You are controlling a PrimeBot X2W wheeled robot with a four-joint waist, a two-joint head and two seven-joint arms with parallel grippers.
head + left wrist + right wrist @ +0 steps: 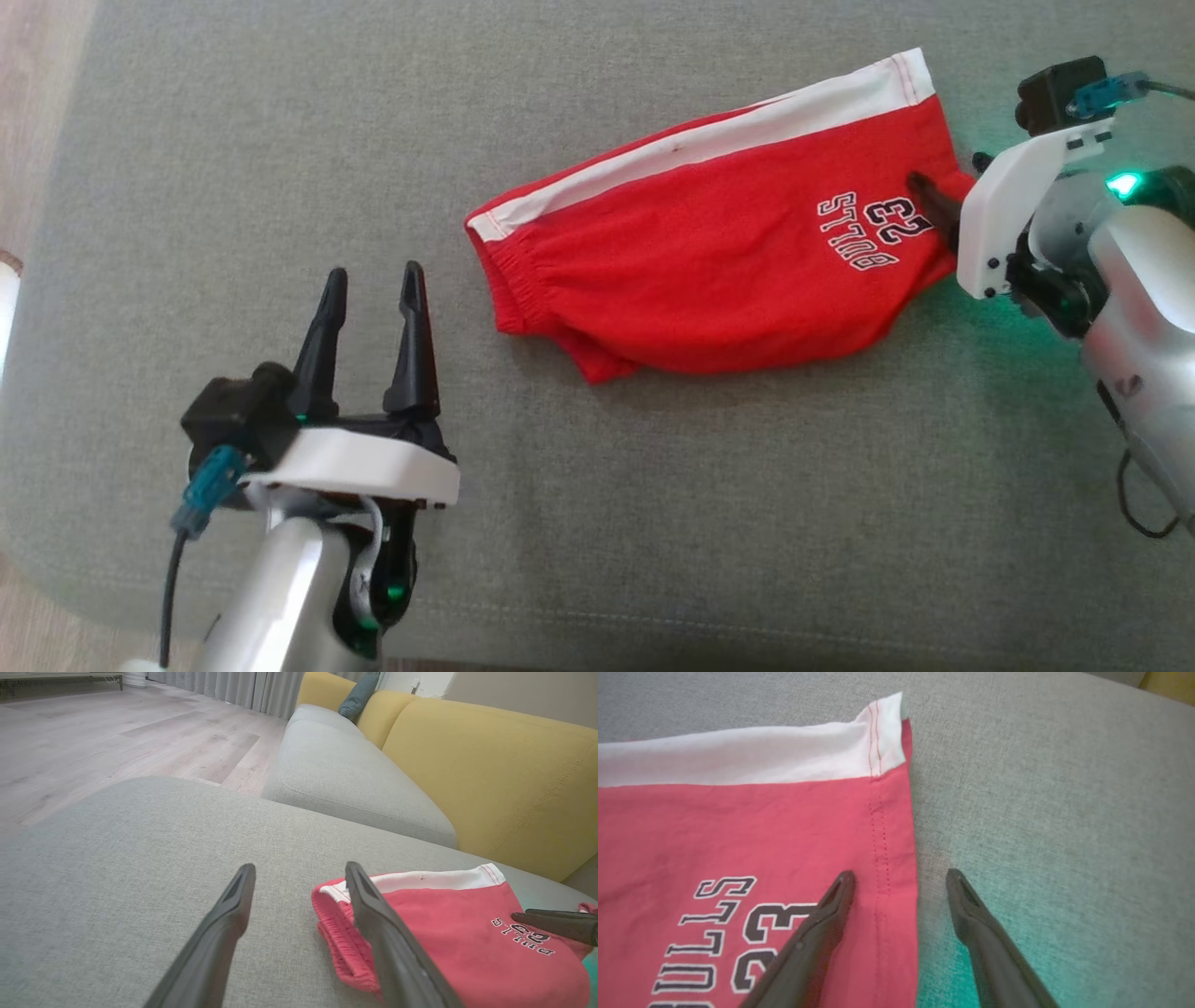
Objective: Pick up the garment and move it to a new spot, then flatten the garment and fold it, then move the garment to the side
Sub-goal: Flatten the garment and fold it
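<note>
My right gripper (900,877) stands wide open and empty, straddling the hem of the red fabric shorts with a white side stripe (709,252). One finger is over the printed cloth, the other over the grey woven sofa cushion (653,513). To grip well, I judge I should sink until the outer finger slips beneath the hem, then close on every layer. My left gripper (373,275), likewise spread and empty, hangs apart from the waistband ahead to its right.
</note>
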